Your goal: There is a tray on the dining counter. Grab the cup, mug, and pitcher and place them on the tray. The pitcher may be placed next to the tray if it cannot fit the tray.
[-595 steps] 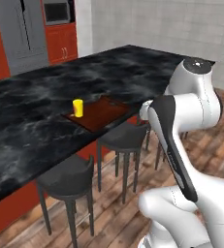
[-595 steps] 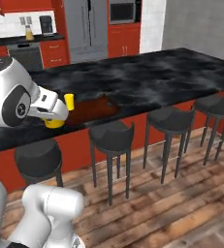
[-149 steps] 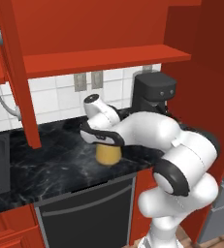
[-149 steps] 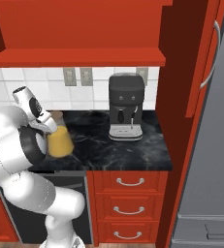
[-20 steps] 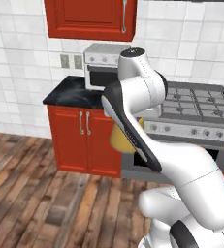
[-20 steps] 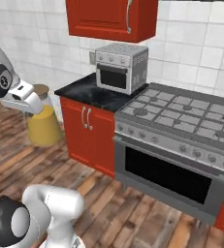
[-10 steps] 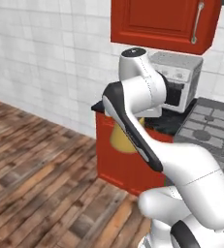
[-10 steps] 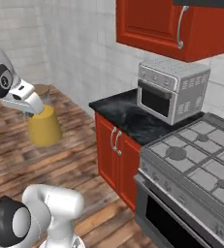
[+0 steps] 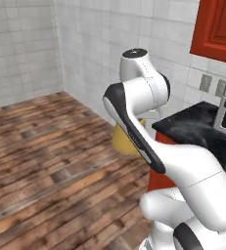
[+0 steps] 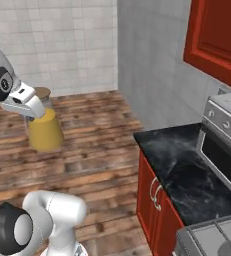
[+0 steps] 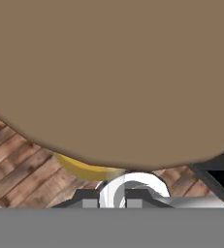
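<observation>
The pitcher (image 10: 46,131), a clear jug of orange-yellow juice with a tan lid, hangs in the air over the wooden floor. My gripper (image 10: 31,108) is shut on its handle, beside the body. In the left base view the pitcher (image 9: 122,141) peeks out as a yellow patch behind my white arm. Seen from the hand, the tan lid (image 11: 111,72) sits right in front of the camera, with a sliver of yellow juice (image 11: 84,169) below it. The tray, cup, mug and dining counter are out of view.
A black worktop (image 10: 187,170) on red cabinets stands to the right with a silver toaster oven (image 10: 226,137) on it and a stove corner (image 10: 212,240) beside it. A red wall cabinet (image 10: 217,40) hangs above. White tiled walls (image 9: 36,49) meet in a corner behind open wood floor (image 9: 46,156).
The whole picture has shifted as the base turns: stove and oven slide off to the right, and the tiled corner and floor come in. The pitcher stays gripped in the same pose.
</observation>
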